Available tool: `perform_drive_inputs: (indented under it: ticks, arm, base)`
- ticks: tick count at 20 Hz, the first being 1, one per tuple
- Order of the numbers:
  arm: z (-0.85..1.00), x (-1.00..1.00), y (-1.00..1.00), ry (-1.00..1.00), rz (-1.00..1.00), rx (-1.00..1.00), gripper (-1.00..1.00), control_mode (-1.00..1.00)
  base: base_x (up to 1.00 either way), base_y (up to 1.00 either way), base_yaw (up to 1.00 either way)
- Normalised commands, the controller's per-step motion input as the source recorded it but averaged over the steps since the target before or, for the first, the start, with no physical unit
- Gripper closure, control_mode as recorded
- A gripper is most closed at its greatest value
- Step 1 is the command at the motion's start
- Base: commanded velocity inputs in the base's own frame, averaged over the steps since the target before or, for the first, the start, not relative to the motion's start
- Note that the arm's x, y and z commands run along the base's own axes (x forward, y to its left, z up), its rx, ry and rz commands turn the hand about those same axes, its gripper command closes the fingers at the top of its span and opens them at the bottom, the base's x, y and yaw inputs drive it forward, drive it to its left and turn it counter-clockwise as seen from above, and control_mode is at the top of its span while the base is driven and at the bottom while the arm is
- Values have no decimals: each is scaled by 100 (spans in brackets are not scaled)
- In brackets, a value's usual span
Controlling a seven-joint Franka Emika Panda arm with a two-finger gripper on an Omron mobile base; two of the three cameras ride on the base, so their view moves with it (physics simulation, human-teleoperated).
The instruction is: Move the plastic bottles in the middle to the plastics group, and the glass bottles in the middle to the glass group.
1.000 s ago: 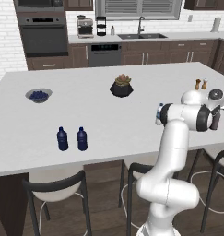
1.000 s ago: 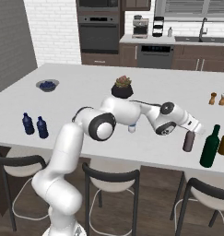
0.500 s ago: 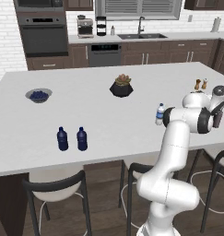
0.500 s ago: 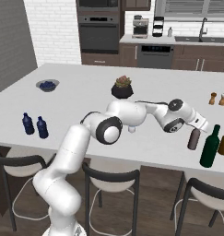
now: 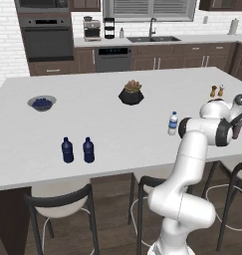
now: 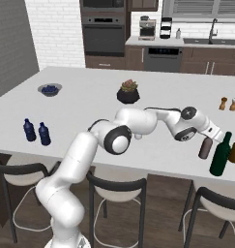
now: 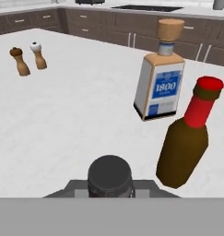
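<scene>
My gripper (image 6: 206, 140) is shut on the neck of the dark brown beer-type bottle (image 6: 204, 150), held upright near the counter's front right edge. From the hand camera its dark cap (image 7: 109, 174) sits between my fingers. Just right of it stands the tall dark green bottle (image 6: 220, 155). Beyond are a brown bottle with a red neck (image 7: 185, 138) and a square bottle with a blue label (image 7: 160, 83). The clear water bottle (image 5: 173, 123) stands mid-counter, left of my arm. Two dark blue bottles (image 5: 67, 150) (image 5: 88, 150) stand side by side at the front left.
A dark potted plant (image 5: 131, 93) sits in the middle of the counter (image 5: 117, 129), a bowl of blue fruit (image 5: 41, 103) at the far left. Two shakers (image 7: 28, 59) stand at the right rear. Stools line the near edge.
The arm has swung further right with the brown bottle, bringing it close beside the green bottle. The water bottle now shows clear of the arm in the left base view.
</scene>
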Motion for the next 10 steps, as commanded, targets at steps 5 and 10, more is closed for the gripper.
perform_drive_inputs:
  ticks: [5, 10]
  arm:
    - [-23, -9, 0, -5, 0, 0, 100, -100]
    - [-2, 0, 6, -1, 0, 0, 100, -100]
  base:
    - [0, 0, 0]
    - [0, 0, 0]
